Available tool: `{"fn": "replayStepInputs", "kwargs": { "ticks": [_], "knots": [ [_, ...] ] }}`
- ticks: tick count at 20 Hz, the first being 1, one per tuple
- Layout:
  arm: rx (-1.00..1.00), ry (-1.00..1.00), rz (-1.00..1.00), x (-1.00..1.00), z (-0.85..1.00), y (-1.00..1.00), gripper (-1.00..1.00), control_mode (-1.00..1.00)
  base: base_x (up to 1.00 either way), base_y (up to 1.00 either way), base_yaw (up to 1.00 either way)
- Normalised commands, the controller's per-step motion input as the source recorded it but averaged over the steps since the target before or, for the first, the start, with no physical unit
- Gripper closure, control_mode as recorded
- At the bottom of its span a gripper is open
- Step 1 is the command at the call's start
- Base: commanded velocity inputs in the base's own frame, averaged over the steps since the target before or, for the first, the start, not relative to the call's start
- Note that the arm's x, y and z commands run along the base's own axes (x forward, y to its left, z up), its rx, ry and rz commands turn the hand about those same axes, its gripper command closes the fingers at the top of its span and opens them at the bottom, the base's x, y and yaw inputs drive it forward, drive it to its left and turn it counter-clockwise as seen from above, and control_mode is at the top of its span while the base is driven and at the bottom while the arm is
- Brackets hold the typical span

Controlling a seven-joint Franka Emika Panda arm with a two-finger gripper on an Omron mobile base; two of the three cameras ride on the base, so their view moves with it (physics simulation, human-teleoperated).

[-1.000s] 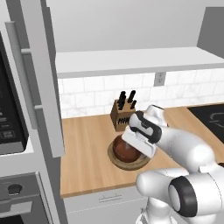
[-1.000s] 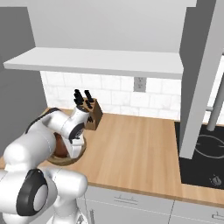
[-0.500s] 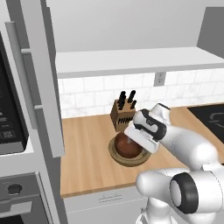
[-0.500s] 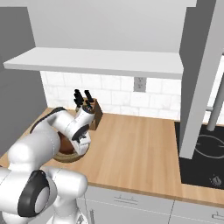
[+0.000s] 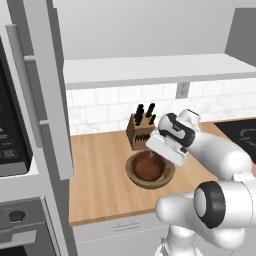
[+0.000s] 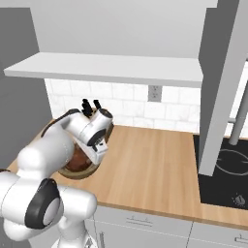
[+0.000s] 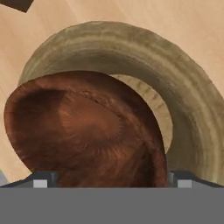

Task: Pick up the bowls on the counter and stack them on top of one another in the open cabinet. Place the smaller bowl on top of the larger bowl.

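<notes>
My end effector (image 7: 108, 181) straddles the smaller bowl (image 7: 83, 131), fingers at either rim; it sits in the larger bowl (image 7: 183, 100) on the bench (image 5: 100, 170); grip unclear

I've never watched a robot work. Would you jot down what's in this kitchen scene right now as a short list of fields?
smaller bowl: dark reddish-brown, sitting inside the larger bowl, off to one side of it
larger bowl: wide tan wooden bowl, resting on the counter
counter: light wood worktop
gripper: right above the bowls, fingertips on either side of the smaller bowl; grip cannot be judged
knife block: behind the bowls, by the tiled wall
open cabinet: white shelf above the counter, no bowls on it
task progress: bowls nested, not yet in the cabinet
</notes>
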Motion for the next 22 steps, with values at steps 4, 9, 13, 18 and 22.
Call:
{"fn": "replayStepInputs", "kwargs": {
  "ticks": [4, 9, 13, 18, 22],
  "knots": [
    [0.0, -0.01, 0.1, -0.53, 0.07, -0.33, -1.0, -1.0, 0.0, 0.0, 0.0],
    [0.0, -0.02, 0.07, -0.28, 0.0, -0.04, -1.0, -1.0, 0.0, 0.0, 0.0],
    [0.0, -0.01, 0.08, -0.04, -0.01, -0.22, -1.0, -1.0, 0.0, 0.0, 0.0],
    [0.0, 0.0, 0.07, -0.01, -0.12, -0.16, -1.0, -1.0, 0.0, 0.0, 0.0],
    [0.0, 0.0, 0.04, 0.03, -0.27, 0.0, -1.0, -1.0, 0.0, 0.0, 0.0]
  ]
}}
